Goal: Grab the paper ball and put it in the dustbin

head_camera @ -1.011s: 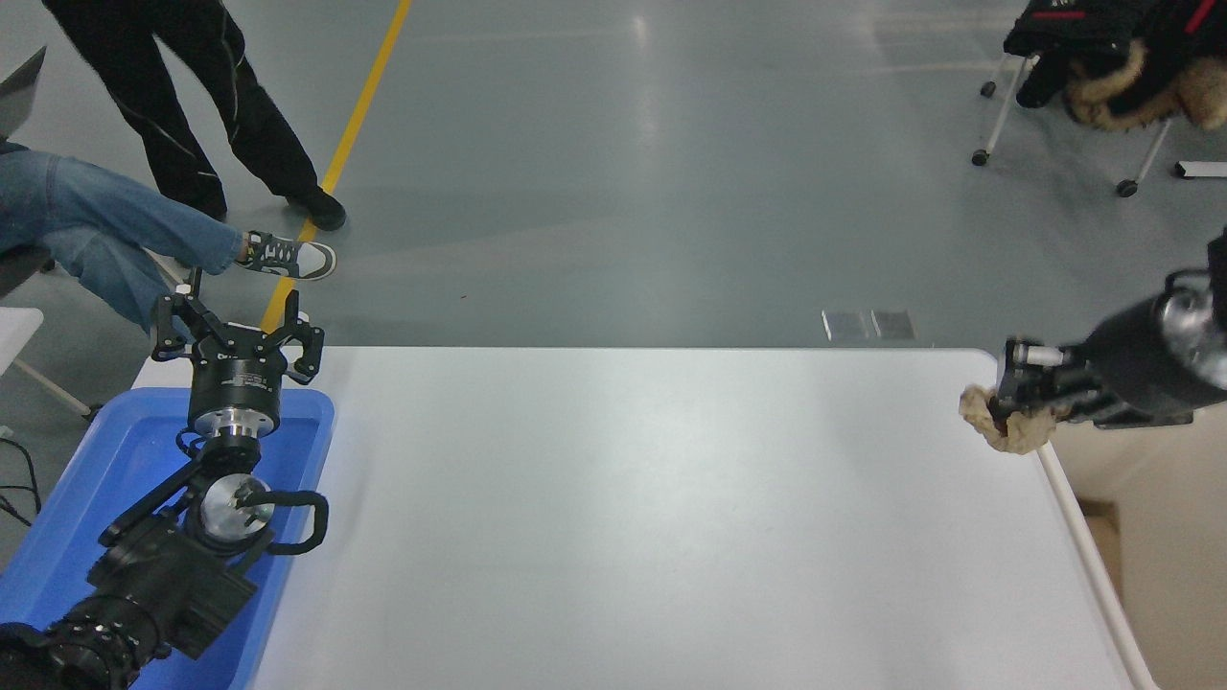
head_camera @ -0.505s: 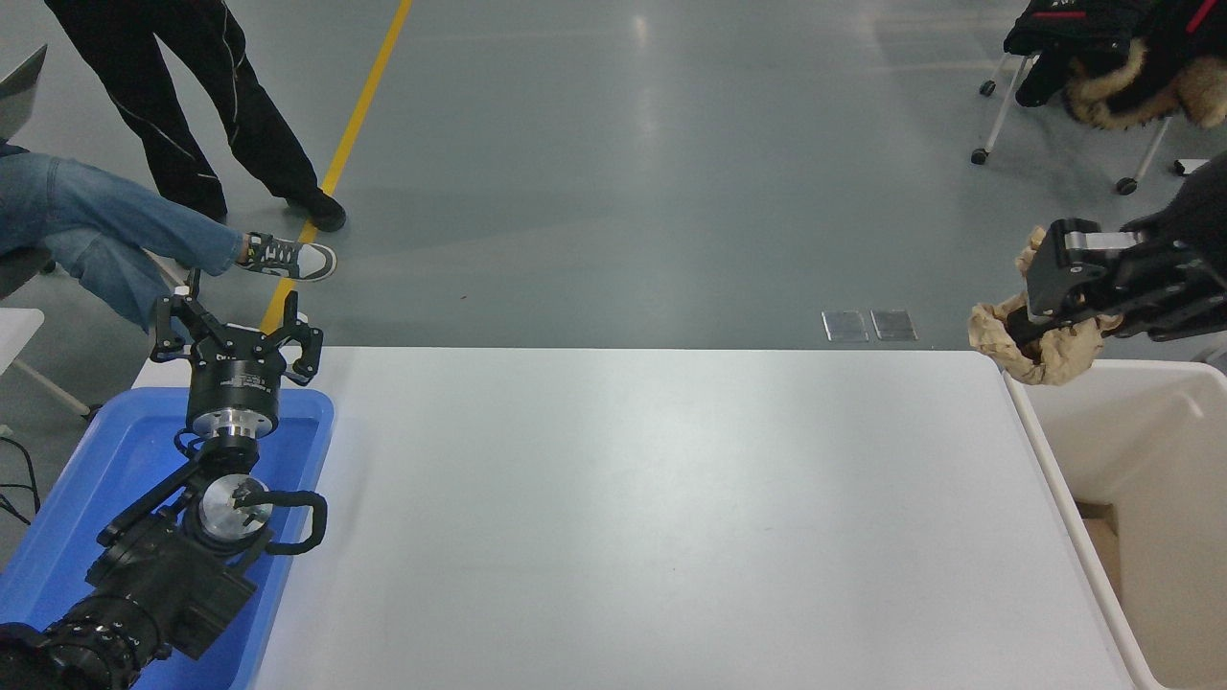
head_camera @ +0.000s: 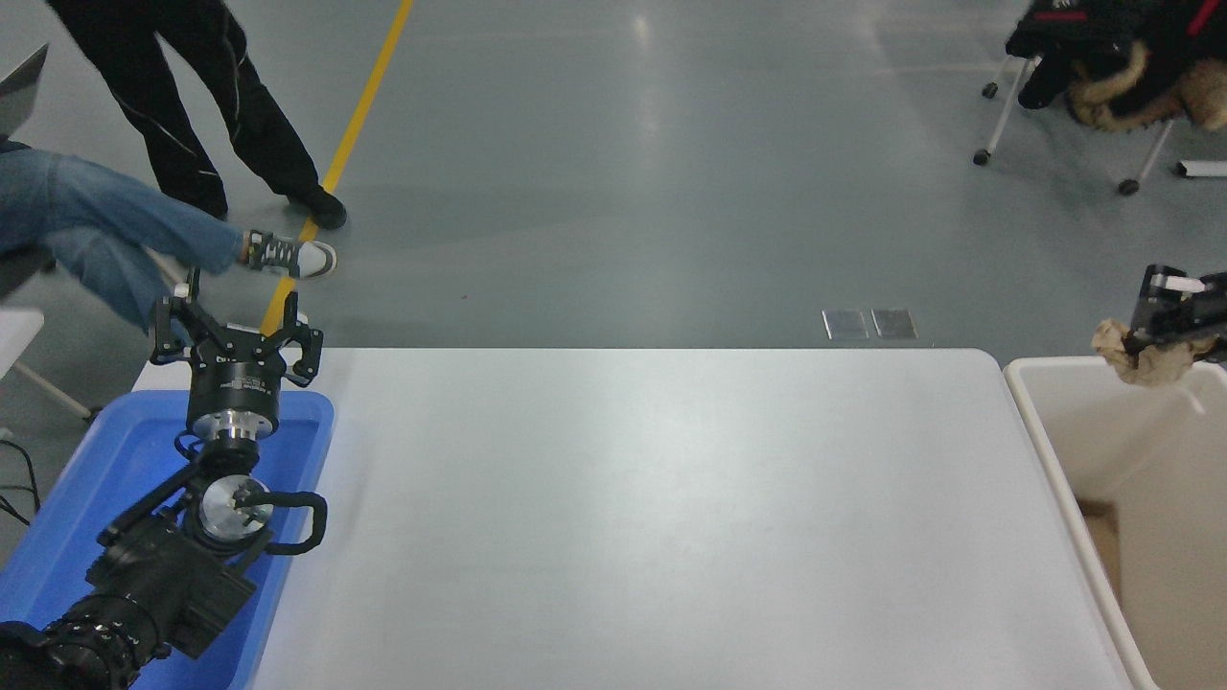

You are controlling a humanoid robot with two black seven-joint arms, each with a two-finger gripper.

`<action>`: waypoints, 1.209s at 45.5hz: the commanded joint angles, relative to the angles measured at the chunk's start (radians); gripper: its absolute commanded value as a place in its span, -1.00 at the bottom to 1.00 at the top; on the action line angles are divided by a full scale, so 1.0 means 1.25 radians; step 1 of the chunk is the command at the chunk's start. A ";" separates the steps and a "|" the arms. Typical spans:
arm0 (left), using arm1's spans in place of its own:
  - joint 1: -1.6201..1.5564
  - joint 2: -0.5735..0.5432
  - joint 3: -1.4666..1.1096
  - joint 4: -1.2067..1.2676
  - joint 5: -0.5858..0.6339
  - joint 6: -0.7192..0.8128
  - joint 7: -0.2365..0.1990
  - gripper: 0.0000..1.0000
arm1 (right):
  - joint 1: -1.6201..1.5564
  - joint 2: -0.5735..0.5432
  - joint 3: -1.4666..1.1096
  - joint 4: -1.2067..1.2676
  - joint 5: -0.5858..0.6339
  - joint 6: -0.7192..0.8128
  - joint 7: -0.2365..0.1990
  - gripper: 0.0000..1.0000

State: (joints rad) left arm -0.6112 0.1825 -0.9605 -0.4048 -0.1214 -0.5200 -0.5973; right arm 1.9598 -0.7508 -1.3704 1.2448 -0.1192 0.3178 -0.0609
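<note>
1. Tan-beige and deeply wrinkled, the crumpled paper ball hangs in the air at the far right, pinched in the black right claw that comes in from the right edge.
2. Only the tip of that right claw shows — its dark fingers are closed on the top of the paper ball, with a small white patch on its upper side.
3. The paper ball sits over the far rim of the large cream-white rectangular plastic dustbin, clear of the bin's walls and not resting on anything.
4. The dustbin stands just beside the right end of the white tabletop, its thick rim running along the tabletop's edge.
5. The black left claw is parked at the lower left, its fingers spread and holding nothing — it stands above the far end of a blue plastic tray at the tabletop's left end.
6. Beyond the tabletop, on the grey floor, a person in black trousers stands by a yellow floor line, and a seated person's leg in blue jeans reaches in from the left.
7. A wheeled chair piled with dark clothing stands at the top right.
</note>
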 commanded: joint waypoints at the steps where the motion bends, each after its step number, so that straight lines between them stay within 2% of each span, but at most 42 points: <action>1: -0.001 0.000 0.000 0.000 0.000 0.000 0.000 0.98 | -0.453 -0.046 0.204 -0.273 0.023 -0.151 0.000 -1.00; 8: -0.001 0.000 0.000 0.001 0.000 0.000 0.000 0.98 | -0.719 -0.024 0.374 -0.472 0.077 -0.163 0.000 -1.00; 19: -0.001 0.000 0.000 0.000 0.000 0.000 0.000 0.98 | -0.999 0.139 0.513 -0.813 0.079 -0.165 0.000 -1.00; 26: -0.001 0.000 0.000 0.000 0.000 0.000 0.000 0.98 | -1.077 0.235 0.516 -0.938 0.083 -0.165 0.000 -0.80; 28: -0.001 0.000 0.000 0.000 0.000 -0.001 0.000 0.98 | -1.078 0.245 0.516 -0.941 0.083 -0.165 -0.003 -0.61; 30: -0.001 0.000 0.001 0.000 0.000 -0.001 0.000 0.98 | -1.079 0.250 0.516 -0.941 0.084 -0.165 -0.004 -0.24; 31: -0.001 0.000 0.001 0.000 0.000 -0.001 0.000 0.98 | -1.079 0.252 0.516 -0.939 0.084 -0.165 -0.004 0.06; 33: -0.002 0.000 0.001 0.000 0.000 0.000 0.000 0.98 | -1.079 0.252 0.516 -0.937 0.090 -0.165 -0.004 0.81; 34: -0.001 0.000 0.000 0.000 0.000 -0.001 0.000 0.98 | -1.078 0.252 0.516 -0.937 0.094 -0.165 -0.004 1.00; 44: -0.002 0.000 0.001 0.000 0.000 -0.001 0.000 0.98 | -1.054 0.251 0.516 -0.926 0.176 -0.154 -0.004 1.00; 50: -0.002 0.000 0.001 0.000 0.001 -0.001 0.000 0.98 | -0.979 0.235 0.512 -0.848 0.175 -0.150 -0.003 1.00; 55: -0.002 0.000 0.001 0.000 0.001 -0.001 0.000 0.98 | -0.839 0.123 0.494 -0.635 0.163 -0.160 -0.003 1.00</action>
State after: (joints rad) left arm -0.6130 0.1825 -0.9588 -0.4051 -0.1209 -0.5211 -0.5967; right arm 0.7073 -0.4665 -0.7327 0.1665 0.0733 0.1259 -0.0651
